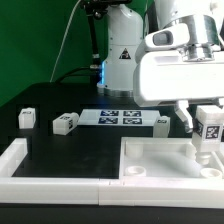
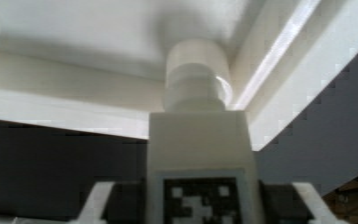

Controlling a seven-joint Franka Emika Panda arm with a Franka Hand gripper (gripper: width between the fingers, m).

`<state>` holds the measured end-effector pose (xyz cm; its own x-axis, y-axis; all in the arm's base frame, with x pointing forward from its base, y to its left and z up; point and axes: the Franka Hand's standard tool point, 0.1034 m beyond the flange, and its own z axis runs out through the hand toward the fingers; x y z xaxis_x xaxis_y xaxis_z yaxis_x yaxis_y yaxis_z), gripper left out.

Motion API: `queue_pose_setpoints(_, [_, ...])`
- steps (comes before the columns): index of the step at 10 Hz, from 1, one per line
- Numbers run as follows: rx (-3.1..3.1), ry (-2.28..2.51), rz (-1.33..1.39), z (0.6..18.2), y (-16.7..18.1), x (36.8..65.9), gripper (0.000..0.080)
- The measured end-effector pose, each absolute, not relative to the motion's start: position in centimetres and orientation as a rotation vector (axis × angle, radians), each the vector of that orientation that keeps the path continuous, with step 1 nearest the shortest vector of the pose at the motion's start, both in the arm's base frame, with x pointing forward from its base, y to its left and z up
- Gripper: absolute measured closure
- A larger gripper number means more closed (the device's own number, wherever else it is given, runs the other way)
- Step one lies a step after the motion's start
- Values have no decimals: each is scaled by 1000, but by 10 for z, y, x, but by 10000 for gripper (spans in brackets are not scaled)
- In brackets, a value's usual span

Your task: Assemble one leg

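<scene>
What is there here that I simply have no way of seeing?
Exterior view: where the leg ends against the tray, white blurred into white.
Wrist view: what lies beyond the leg, blocked by it.
Exterior view: tags on the marker board, too small to read.

I see the leg [image 1: 212, 130] at about 3 o'clock in the exterior view. It is a small white block-shaped post with a black-and-white square tag on its side, upright and pinched in the gripper [image 1: 210, 120]. In the wrist view its rounded end points into a corner of the white tray-like piece [image 1: 155, 146]; I can't tell whether they touch.
</scene>
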<state>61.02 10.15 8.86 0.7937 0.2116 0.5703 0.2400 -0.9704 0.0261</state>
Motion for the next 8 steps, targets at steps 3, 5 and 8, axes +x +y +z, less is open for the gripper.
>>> queue_pose_setpoints(3, [-2931, -362, -911, 82, 101, 618, 511])
queue_pose_setpoints(5, [-2931, -362, -905, 78, 103, 620, 511])
queue_pose_setpoints(8, [-2923, -364, -925, 78, 106, 623, 511])
